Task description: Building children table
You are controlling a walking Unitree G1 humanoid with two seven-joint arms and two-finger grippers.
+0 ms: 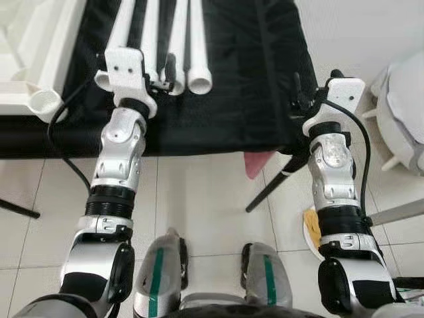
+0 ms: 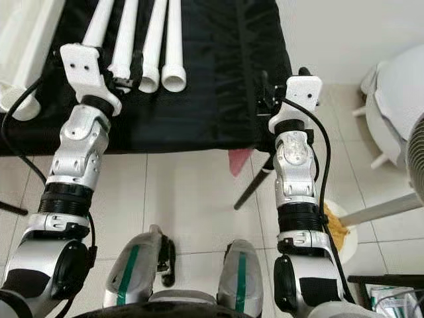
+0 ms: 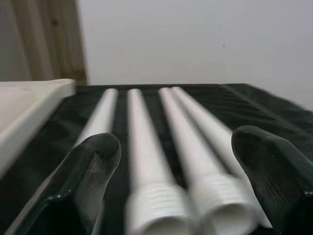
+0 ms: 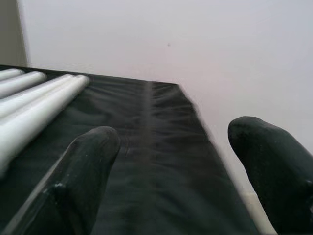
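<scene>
1. Standing at the near edge of a black cloth-covered table, we have both arms raised over it, and four white table legs lie side by side on the cloth, running away from us with their threaded ends toward us.
2. At the far left, on the cloth, sits the white tabletop, with a round corner socket facing us.
3. Our left gripper hovers at the near ends of the legs; its two black fingers are spread apart, and the two middle legs lie between them. We cannot tell whether the fingers touch any leg, and nothing is clamped.
4. Our right gripper hangs over bare cloth near the table's right near corner, well apart from the legs, fingers spread wide and holding nothing.
5. We judge the step in hand to be picking up the first leg: no leg is screwed into the tabletop so far as we can see, so the build looks barely begun.
6. The next move calls for the left gripper to settle on one leg rather than two, shifting sideways so a single tube sits between the fingers, then closing just behind the thread.
7. The tubes are smooth and round, so we expect them to roll or slip if gripped off-centre.
</scene>
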